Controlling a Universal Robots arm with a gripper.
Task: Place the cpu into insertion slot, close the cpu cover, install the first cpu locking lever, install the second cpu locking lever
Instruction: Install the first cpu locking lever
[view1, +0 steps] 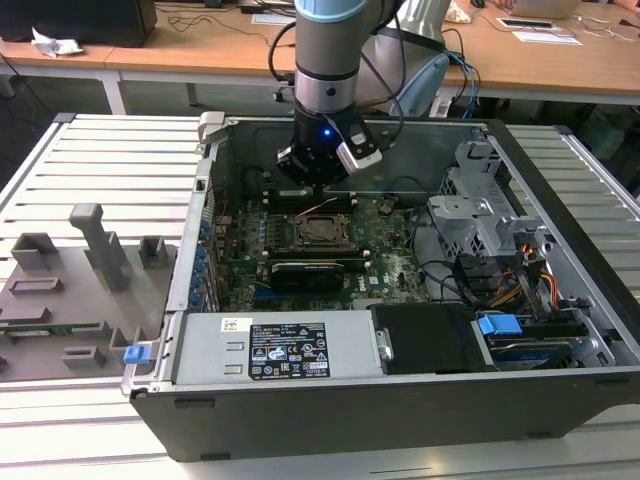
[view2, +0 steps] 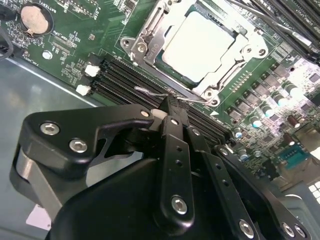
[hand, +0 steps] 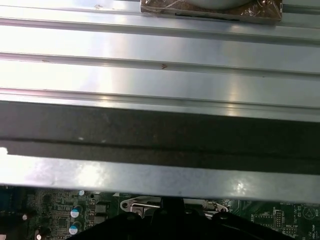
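Single arm (view1: 325, 45) hung near vertical, grey tube with pale-blue joint cap. Wrist (view1: 322, 105) pointed straight down, small blue light (view1: 327, 131) lit on its side. Pincer (view1: 318, 182) black, aimed downward below wrist. In second wrist view, pincer (view2: 169, 106) seen from behind: two slim black fingers (view2: 176, 150) ran forward side by side, converged at tips, no gap visible between them. Broad black linkage bars splayed either side. In first wrist view, pincer (hand: 172, 212) showed as dark silhouette.
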